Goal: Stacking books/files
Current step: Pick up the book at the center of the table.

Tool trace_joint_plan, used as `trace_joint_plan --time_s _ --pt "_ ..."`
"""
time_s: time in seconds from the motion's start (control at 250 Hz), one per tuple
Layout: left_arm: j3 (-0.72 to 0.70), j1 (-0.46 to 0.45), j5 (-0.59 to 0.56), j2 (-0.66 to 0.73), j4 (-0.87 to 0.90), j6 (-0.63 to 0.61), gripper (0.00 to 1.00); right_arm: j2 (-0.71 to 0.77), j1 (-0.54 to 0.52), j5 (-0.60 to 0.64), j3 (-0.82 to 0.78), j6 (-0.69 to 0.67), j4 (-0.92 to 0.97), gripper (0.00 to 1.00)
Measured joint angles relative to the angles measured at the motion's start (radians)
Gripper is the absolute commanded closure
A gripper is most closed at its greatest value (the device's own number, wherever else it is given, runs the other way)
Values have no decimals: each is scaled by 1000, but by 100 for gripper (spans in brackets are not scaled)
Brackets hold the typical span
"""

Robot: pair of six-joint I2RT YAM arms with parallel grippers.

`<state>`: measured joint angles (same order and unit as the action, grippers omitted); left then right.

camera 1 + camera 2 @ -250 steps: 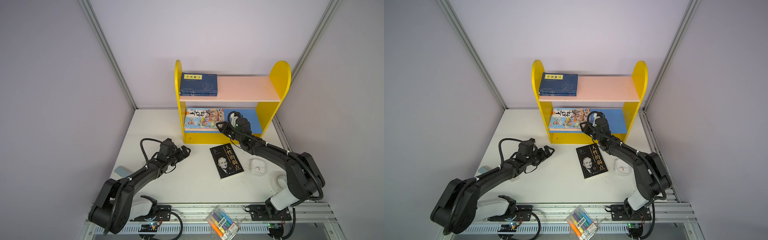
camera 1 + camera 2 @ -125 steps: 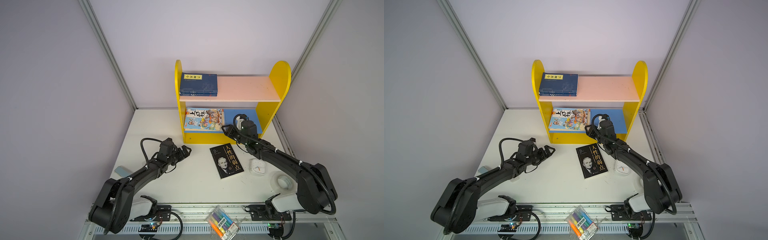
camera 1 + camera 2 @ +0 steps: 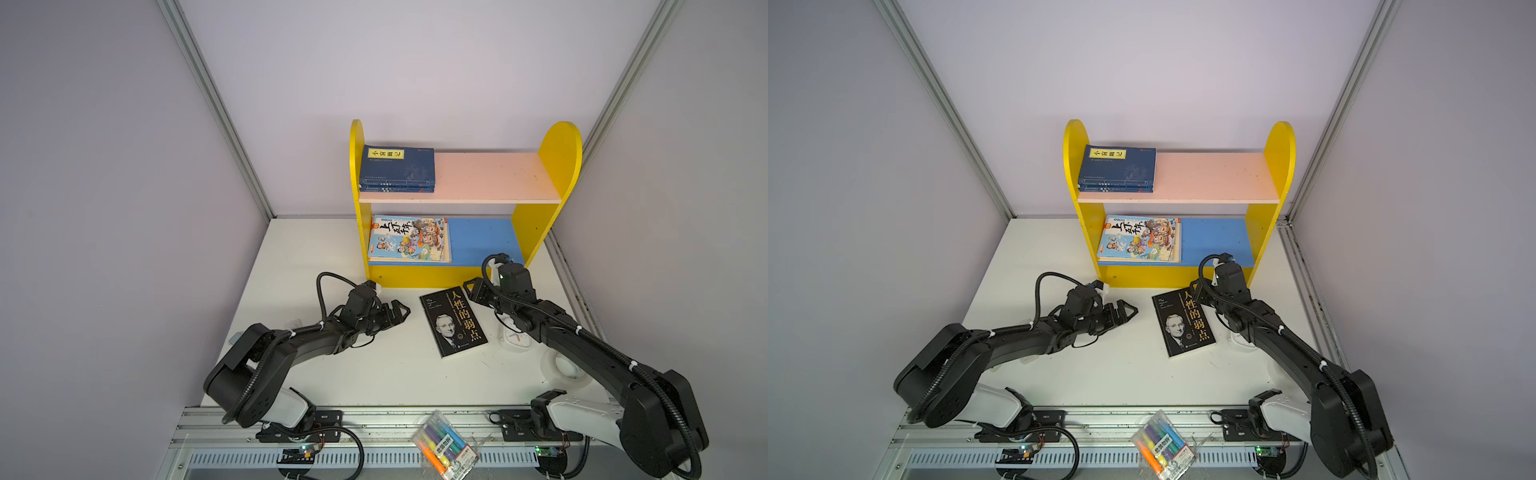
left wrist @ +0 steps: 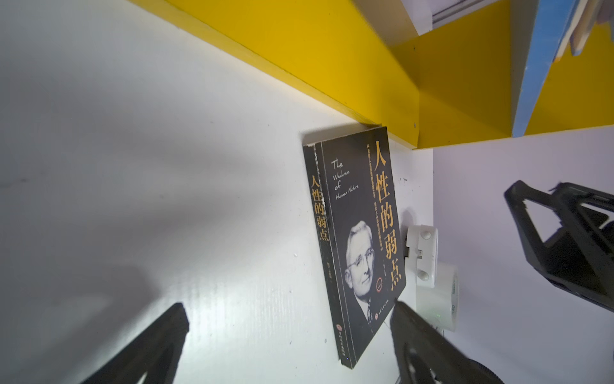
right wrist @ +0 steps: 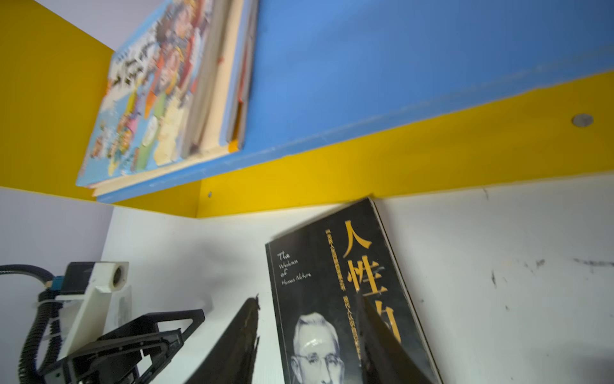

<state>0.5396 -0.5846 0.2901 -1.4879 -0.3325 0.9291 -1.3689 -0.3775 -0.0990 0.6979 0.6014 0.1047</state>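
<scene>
the black book (image 3: 454, 323) is lying flat on the surface (image 3: 353, 374), one corner touching the shelf (image 3: 419, 277) base. right jaws are hanging half open over its top end, empty; left jaws are gaping wide nearby, empty. it's looking light, bendy and glossy, so pinching the spine edge seems safest.

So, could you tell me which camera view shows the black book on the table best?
The left wrist view: the black book is large and nearly whole there, cover and spine readable. Both top views show it flat but small, in front of the shelf. The right wrist view is close but cuts off its lower part.
</scene>
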Motion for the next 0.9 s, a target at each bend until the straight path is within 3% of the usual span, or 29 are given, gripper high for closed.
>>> trace_joint_plan --time_s 0.387,0.903 --pt "108 -106 -109 -86 32 16 2 -182 27 -71 -14 -22 24 47" --pt "155 -149 -131 -174 33 14 2 -330 32 -168 -5 -17 -75 49"
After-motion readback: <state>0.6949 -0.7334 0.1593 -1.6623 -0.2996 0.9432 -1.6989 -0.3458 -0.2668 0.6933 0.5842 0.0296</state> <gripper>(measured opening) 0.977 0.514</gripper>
